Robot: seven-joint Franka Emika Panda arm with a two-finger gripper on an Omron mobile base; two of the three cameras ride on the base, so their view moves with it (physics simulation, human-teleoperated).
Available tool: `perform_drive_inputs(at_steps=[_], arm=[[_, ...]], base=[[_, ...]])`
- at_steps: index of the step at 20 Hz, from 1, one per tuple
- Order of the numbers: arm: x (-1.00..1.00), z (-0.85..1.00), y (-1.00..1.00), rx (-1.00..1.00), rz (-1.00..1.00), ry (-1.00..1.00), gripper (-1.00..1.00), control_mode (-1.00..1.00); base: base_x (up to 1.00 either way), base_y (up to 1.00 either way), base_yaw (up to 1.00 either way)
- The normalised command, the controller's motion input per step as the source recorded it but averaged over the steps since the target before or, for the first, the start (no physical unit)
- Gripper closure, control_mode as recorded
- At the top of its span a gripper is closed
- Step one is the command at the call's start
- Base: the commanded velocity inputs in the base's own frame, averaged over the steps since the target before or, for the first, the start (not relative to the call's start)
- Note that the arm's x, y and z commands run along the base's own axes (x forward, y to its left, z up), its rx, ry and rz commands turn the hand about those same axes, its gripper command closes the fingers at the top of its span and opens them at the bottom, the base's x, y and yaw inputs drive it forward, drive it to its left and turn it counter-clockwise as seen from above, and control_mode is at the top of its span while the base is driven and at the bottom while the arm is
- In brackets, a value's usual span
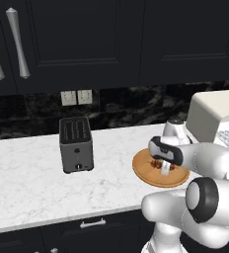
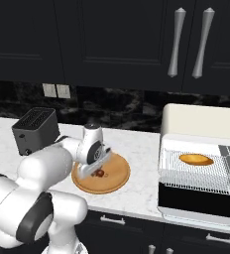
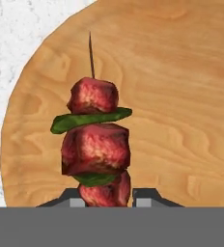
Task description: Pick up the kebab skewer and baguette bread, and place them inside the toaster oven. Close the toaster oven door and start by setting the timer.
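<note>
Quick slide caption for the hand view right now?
Gripper shut on the kebab skewer over the round wooden plate.

black cabinets (image 1: 87, 39) above white marble counter (image 1: 27, 183), dark backsplash (image 2: 117, 106).

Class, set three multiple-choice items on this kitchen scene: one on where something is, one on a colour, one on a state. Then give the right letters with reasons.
1. Where does the baguette bread lie?
A. on the rack inside the toaster oven
B. on the wooden plate
C. on top of the slot toaster

2. What colour is the slot toaster?
A. cream-white
B. dark grey
C. red

3. How does the gripper stand?
A. wide open above the counter
B. shut on the kebab skewer
C. shut on the toaster oven door

Answers: 1 A, the golden loaf rests on the wire rack in the open oven. 2 B, its body is dark grey. 3 B, the fingertips flank the lowest meat chunk over the plate.
</note>
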Motion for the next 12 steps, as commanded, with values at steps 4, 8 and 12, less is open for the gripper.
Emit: perform_drive_inputs(at_steps=[4, 8, 12], arm=[[-0.37, 0.71, -0.68, 0.04, 0.0, -0.12, 1.0, -1.0], [-0.42, 0.61, -0.59, 0.0, 0.0, -0.1, 1.0, -1.0], [-0.52, 0.54, -0.4, 0.0, 0.01, -0.08, 1.0, -1.0]], base=[[0.0, 0.0, 0.0], [0.0, 0.0, 0.0], [0.0, 0.0, 0.0]])
